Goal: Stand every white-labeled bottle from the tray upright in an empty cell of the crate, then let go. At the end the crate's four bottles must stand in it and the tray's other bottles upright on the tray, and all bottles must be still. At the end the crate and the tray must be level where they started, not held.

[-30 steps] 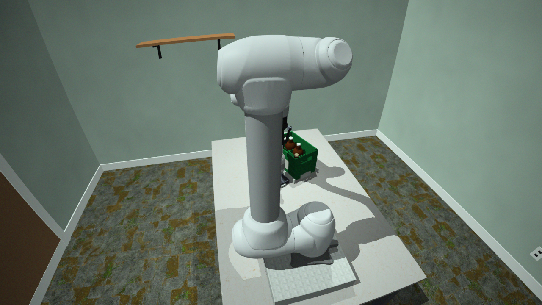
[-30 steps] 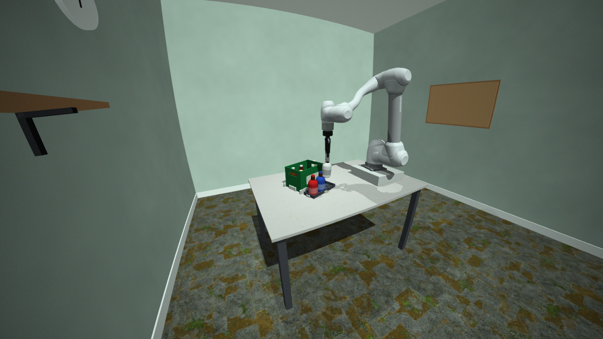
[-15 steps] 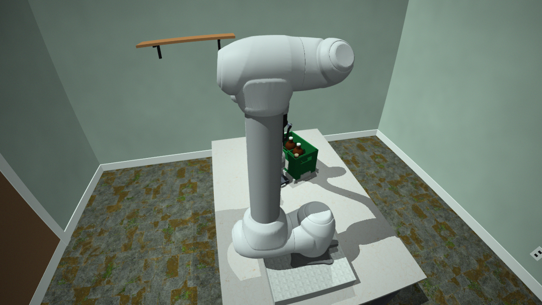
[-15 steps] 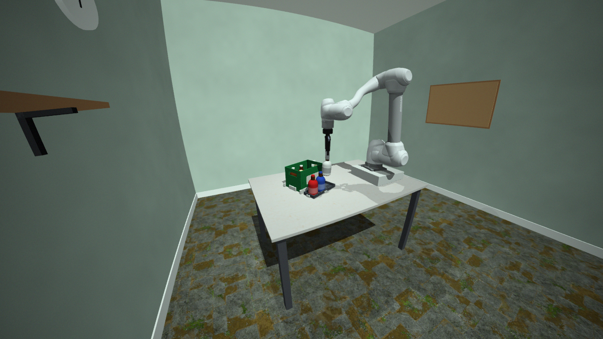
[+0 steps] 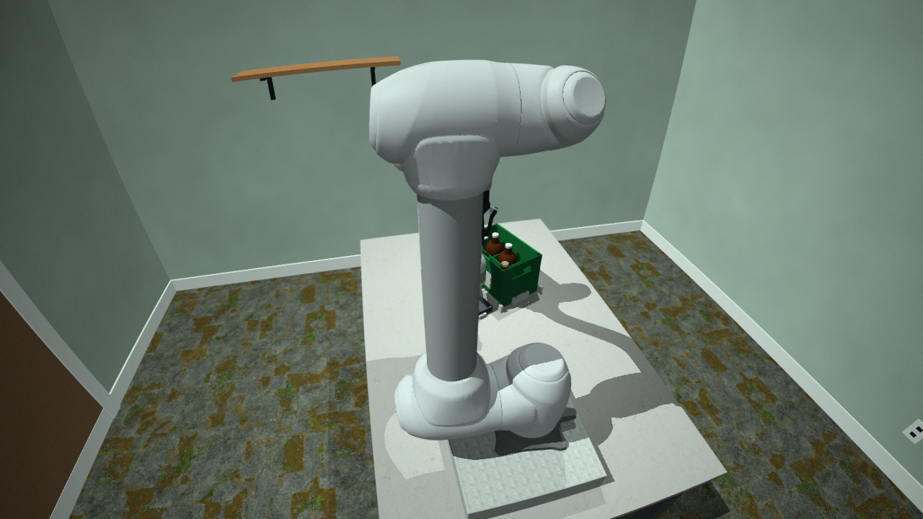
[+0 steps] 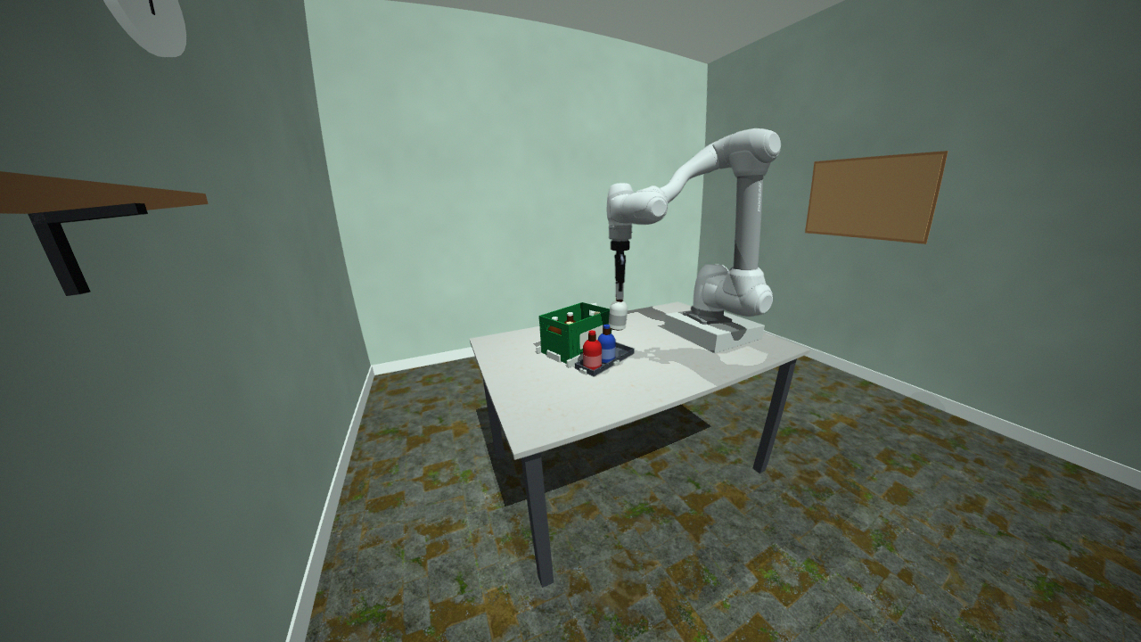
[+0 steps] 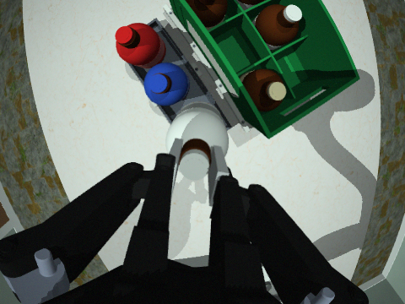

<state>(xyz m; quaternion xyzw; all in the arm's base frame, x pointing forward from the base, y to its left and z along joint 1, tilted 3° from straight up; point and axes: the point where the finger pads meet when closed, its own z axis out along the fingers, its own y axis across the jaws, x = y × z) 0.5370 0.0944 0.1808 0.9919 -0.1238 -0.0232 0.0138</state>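
My gripper (image 6: 619, 298) (image 7: 196, 155) is shut on the neck of the white bottle (image 6: 618, 316) (image 7: 181, 127), which hangs upright above the near end of the tray (image 6: 627, 351) (image 7: 198, 86). A red bottle (image 6: 592, 354) (image 7: 148, 47) and a blue bottle (image 6: 607, 349) (image 7: 170, 93) stand on the tray. The green crate (image 5: 526, 281) (image 6: 554, 341) (image 7: 347, 80) holds several brown bottles, among them one with a white cap (image 7: 292, 13) and one with a beige cap (image 7: 277, 91). Empty cells show beside these two. The far end of the crate is cut off in the wrist view.
The crate stands close beside the tray on the pale table (image 5: 394, 309) (image 6: 542, 407). Its walls and dividers rise around the cells. Small pale brackets (image 7: 221, 88) line the gap between tray and crate. The arm's column hides most of the tray in the top view.
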